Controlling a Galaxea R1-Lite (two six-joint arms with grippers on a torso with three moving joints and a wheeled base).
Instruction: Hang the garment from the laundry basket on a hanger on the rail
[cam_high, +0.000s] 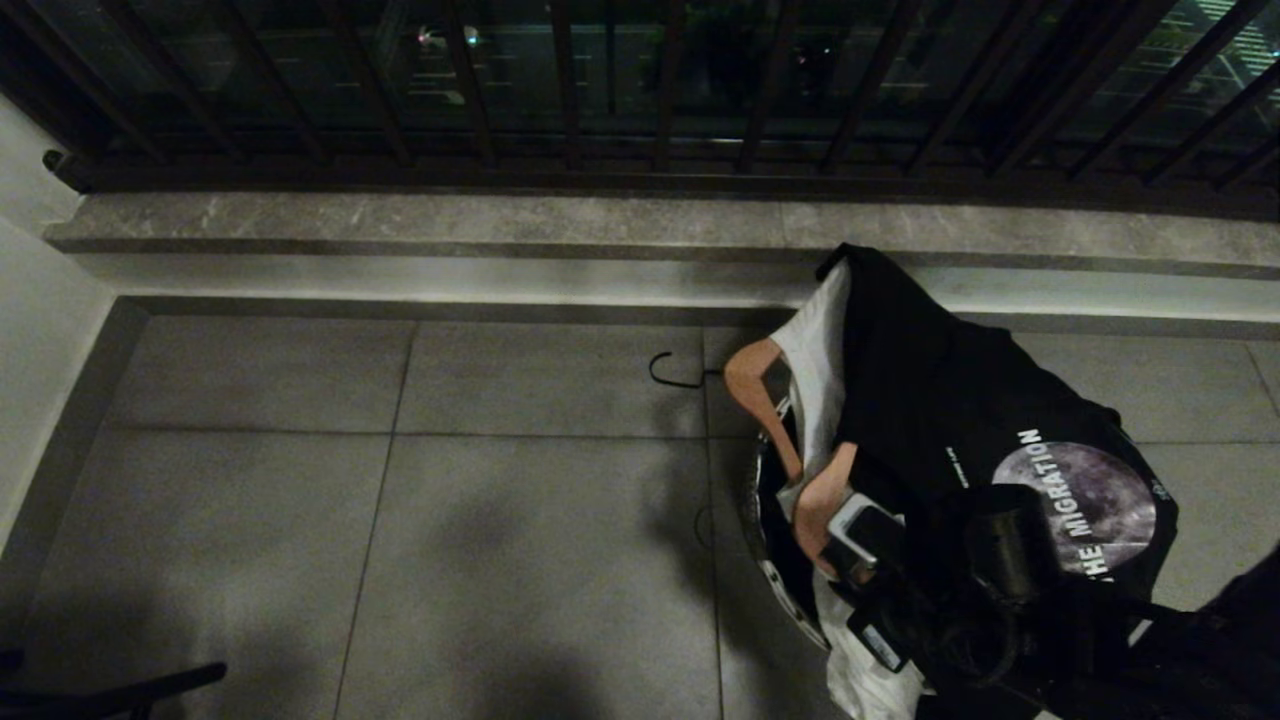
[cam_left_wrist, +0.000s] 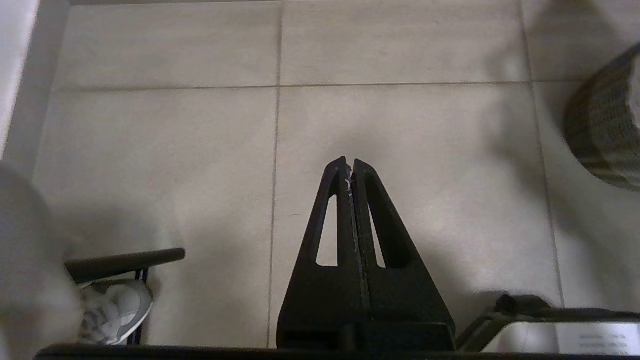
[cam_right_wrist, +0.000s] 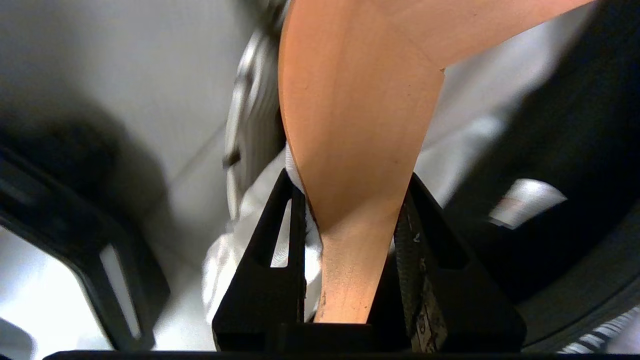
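Where the right gripper (cam_right_wrist: 350, 220) reaches down into the round grey-brown woven laundry basket (cam_high: 790, 590) at the lower right of the head view, its black fingers (cam_right_wrist: 270, 260) stand on either side of one arm of the pale orange wooden hanger (cam_high: 765, 375), with the wood filling the gap between them; whether the clamp is complete cannot be told. The hanger lies with its long axis running from the gripper up and away toward the stone kerb below the dark balcony railing (cam_high: 640, 90), its black wire hook (cam_high: 675, 375) projecting over the grey floor tiles (cam_high: 400, 520) on the robot's left. A black T-shirt (cam_high: 950, 400) already sits on the hanger, draped over the basket's far side with a white garment (cam_high: 820, 360) beside it; its moon graphic carries white lettering that reads "THE MIGRATION". No slim grey rail appears in any view. The left gripper (cam_left_wrist: 351, 167), clenched on nothing, hangs parked over bare floor, so the right arm is plainly the nearer one for lifting the hanger.
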